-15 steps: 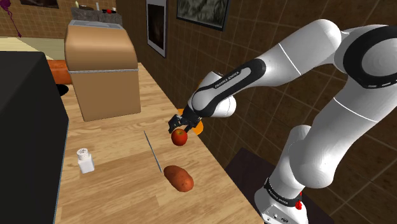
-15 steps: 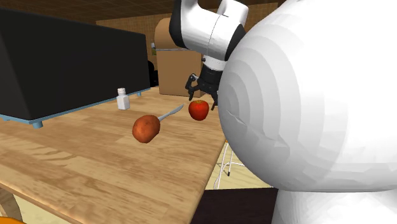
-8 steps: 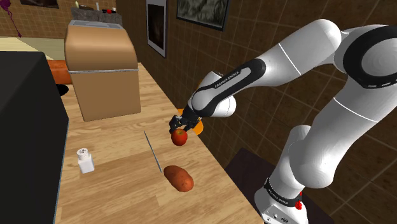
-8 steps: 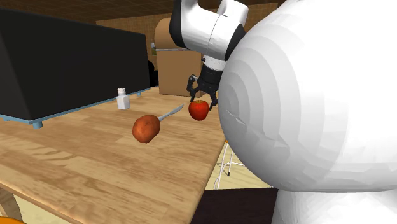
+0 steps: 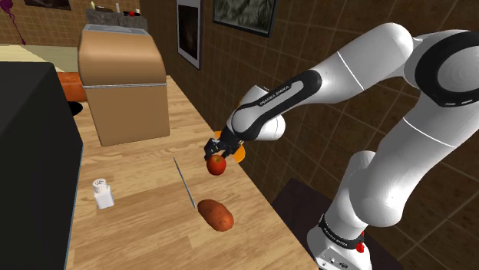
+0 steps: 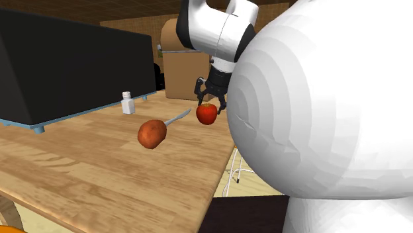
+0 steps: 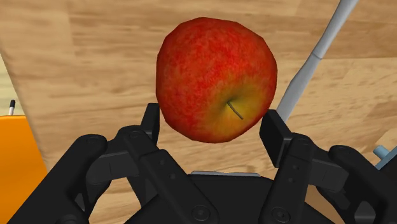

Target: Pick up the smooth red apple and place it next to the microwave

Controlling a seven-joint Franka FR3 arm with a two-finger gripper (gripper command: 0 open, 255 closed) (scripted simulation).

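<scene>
Red with a yellow-green blush round its stem, the apple (image 7: pixel 216 79) sits pinched between the two black fingers of the gripper (image 7: pixel 213 127). Each pad presses a flank of the fruit, so the grasp looks made. In the shoulder view the apple (image 5: pixel 216 165) rests under the gripper (image 5: pixel 216 159) near the counter's (image 5: pixel 138 165) outer edge. From the second exterior view it appears to be still resting on the wood rather than lifted clear of it, though any gap is hard to judge.

So the first half of the task — picking up the fruit — reads as under way. The lift, the carry and the set-down are left. The microwave (image 5: pixel 34 153), a large black box, stands at the far side of the counter from the arm, well apart from the apple. In the second exterior view the microwave (image 6: pixel 66 66) occupies the upper left.

Between fruit and goal lie several things:
- a grey knife (image 5: pixel 183 182), just beside the apple, its handle running past the fruit in the wrist view
- a brown potato (image 5: pixel 216 214) near the counter's edge
- a white salt shaker (image 5: pixel 103 193) close to the microwave's front
- a tan bread box (image 5: pixel 123 77) further along the counter

Bare wood shows around the shaker — a likely landing spot. The route should pass above the knife and keep off the shaker.
</scene>
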